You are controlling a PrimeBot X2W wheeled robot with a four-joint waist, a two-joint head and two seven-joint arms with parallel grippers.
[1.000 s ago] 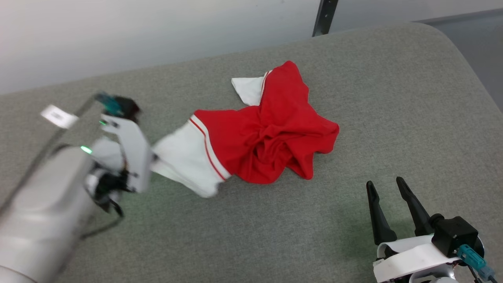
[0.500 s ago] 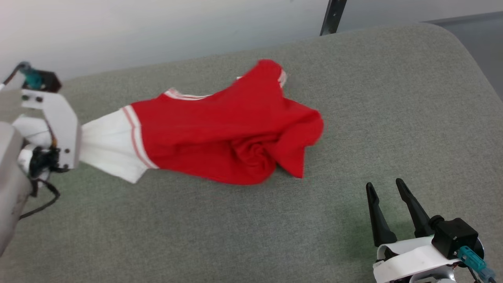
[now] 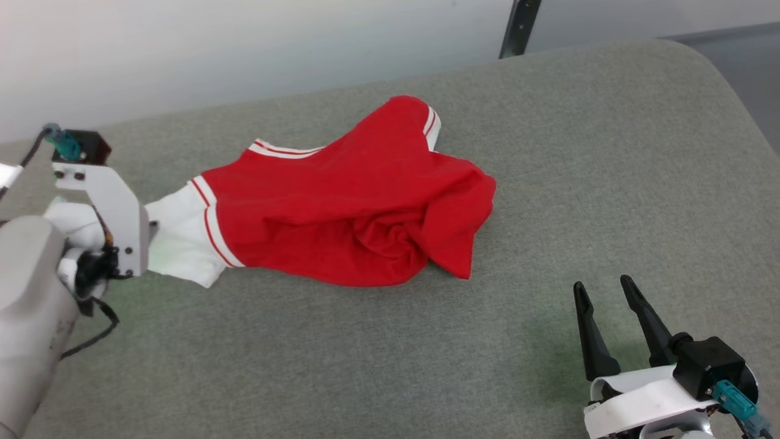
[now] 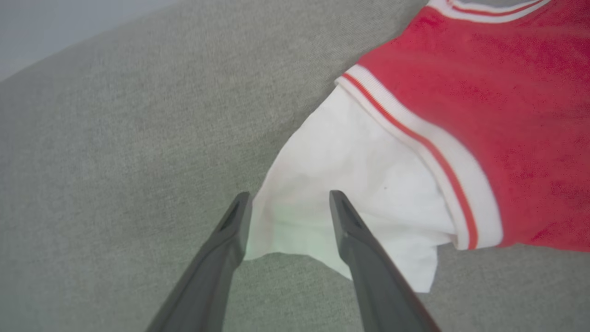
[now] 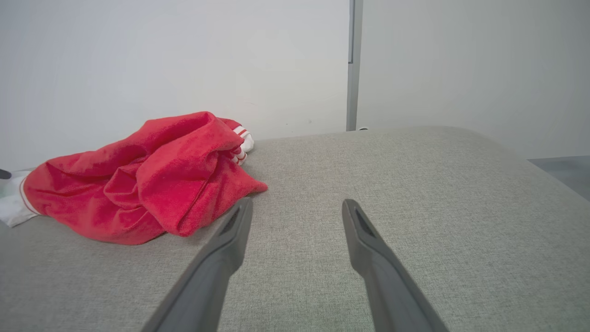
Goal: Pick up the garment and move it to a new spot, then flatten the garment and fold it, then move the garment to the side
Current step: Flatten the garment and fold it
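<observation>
Garment (image 3: 341, 207): red shirt, lying crumpled on the grey cloth-covered table (image 3: 609, 152), left of centre in the head view. Body bunched into twisted folds at its near right end. One white sleeve end with red-white stripe trim points to the robot's left; a second striped edge shows at the far side.

Left wrist view: the garment (image 4: 507, 115) has its white sleeve end flat on the table (image 4: 115, 138). Left gripper (image 4: 289, 195) sits at the sleeve's edge with fingers (image 4: 230, 240) spread apart, white cloth between them but not pinched. Faint green glow on the cloth there.

Right gripper (image 3: 601, 282): low at the near right, well apart from the garment, fingers wide and holding nothing. In the right wrist view the right gripper (image 5: 297, 203) points along the table (image 5: 415, 207); the garment (image 5: 152, 184) heaps up to the left, its nearest red corner close to the left finger's tip.

Surroundings: pale wall (image 3: 244, 49) behind the table's far edge, a dark upright post (image 3: 518, 27) against it, a strip of grey floor (image 3: 749, 79) past the table's rounded far right corner. A teal connector (image 3: 64, 143) sits on the left wrist's white bracket.
</observation>
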